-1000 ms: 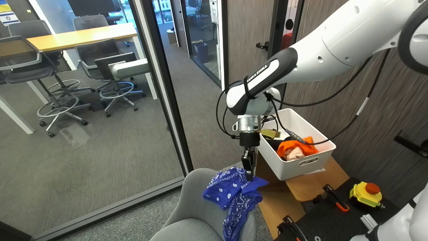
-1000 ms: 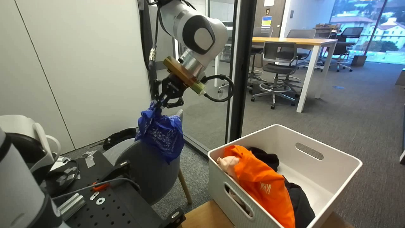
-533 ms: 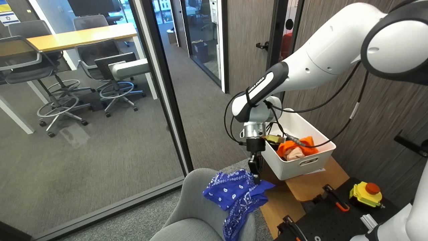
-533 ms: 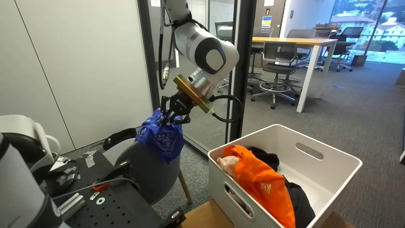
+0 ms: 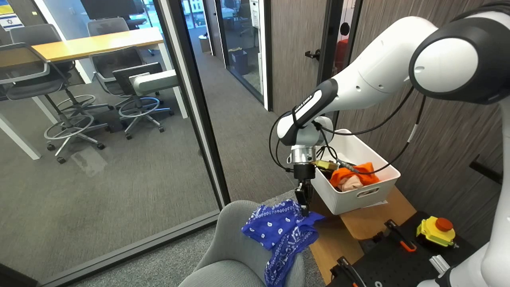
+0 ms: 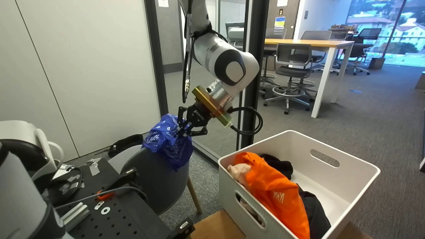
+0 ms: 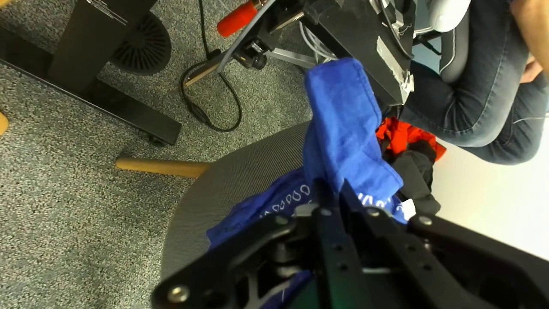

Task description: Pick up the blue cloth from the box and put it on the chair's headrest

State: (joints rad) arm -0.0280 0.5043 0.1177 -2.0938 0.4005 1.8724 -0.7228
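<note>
Remotely, I had the claw (image 7: 334, 191) closed on the cloth (image 5: 273, 229), while the rest lay draped over the backrest (image 6: 153, 182) of the chair (image 5: 233, 245), near the box (image 5: 346, 203). In an exterior view its long axis slanted steeply down and left from the claw, the longest tail pointing to the bottom edge along the inner side of the backrest, one corner pointing left and a short one poking out rightward past the claw. On the outer side I saw a tip hanging down, and in my wrist view a folded end pointed up, beyond the claw.
</note>
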